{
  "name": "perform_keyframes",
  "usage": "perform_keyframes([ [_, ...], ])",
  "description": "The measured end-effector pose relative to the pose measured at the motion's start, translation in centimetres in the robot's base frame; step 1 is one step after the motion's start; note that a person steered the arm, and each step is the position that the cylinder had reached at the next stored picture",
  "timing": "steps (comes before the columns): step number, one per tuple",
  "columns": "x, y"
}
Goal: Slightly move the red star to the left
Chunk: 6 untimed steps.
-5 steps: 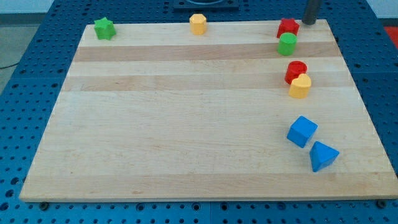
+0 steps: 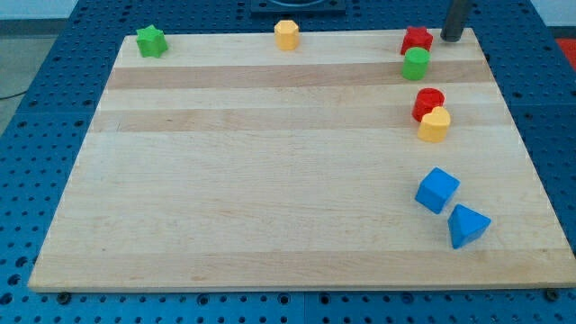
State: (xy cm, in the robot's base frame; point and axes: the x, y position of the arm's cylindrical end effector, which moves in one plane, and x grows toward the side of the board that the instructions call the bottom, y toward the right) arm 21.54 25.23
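we found our tip (image 2: 450,39) just right of the red star (image 2: 417,40) at the bench (image 2: 270,180) top edge; open wood lay leftward. no claw showed.

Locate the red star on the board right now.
The red star sits at the board's top edge toward the view's right, just above the green cylinder, with my tip just to its right.

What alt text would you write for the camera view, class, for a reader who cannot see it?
My tip rests at the wooden board's top right edge, just right of the red star, with a green cylinder right below the star. Further down the right side sit a red block touching a yellow block, and two blue blocks; a green star and another yellow block line the top edge.
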Motion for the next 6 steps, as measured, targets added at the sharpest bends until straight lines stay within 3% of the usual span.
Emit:
perform_keyframes([
  [4,0.2,-6.4],
  [6,0.2,-4.9],
])
